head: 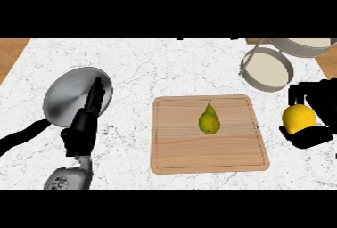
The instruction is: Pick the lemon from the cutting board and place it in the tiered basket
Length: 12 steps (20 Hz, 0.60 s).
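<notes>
The yellow lemon is off the wooden cutting board, held just past the board's right edge. My right hand is shut on it, fingers curled over its top and thumb under it. The tiered basket, with grey wire rims and pale trays, stands at the back right, behind the lemon. My left hand rests at the left with straight fingers pointing away, lying over a steel pan.
A green pear lies in the middle of the cutting board. A round steel pan with a black handle sits at the left. The counter top is white marble, with wood at the far corners.
</notes>
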Motion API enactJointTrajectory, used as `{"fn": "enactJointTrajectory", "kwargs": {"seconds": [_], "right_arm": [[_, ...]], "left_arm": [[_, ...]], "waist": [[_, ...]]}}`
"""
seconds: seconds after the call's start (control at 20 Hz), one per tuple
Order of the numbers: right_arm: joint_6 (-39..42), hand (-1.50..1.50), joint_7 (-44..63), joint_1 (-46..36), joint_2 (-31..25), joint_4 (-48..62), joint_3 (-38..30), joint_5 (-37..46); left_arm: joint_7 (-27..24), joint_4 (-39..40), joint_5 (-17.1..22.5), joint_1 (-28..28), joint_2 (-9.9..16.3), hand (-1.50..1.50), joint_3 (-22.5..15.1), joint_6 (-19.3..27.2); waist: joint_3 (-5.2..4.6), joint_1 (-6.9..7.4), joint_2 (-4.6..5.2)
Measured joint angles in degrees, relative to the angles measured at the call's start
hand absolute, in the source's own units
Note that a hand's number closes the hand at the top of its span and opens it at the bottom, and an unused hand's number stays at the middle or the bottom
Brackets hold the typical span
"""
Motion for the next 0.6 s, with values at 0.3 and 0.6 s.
{"fn": "enactJointTrajectory", "kwargs": {"seconds": [0.3, 0.6], "right_arm": [[12.2, 1.50, 2.9, -7.4, -3.0, -7.0, -11.1, -9.3], [21.2, 1.50, 7.4, -18.9, -4.9, -3.9, -18.0, -16.0]], "left_arm": [[1.0, -1.2, 0.3, 0.0, 0.9, 0.00, 0.4, -0.8], [0.9, -0.6, 0.0, -0.5, 0.3, 0.00, 0.0, -0.4]], "waist": [[-0.02, 0.26, -0.02], [-0.02, 0.75, 0.13]]}}
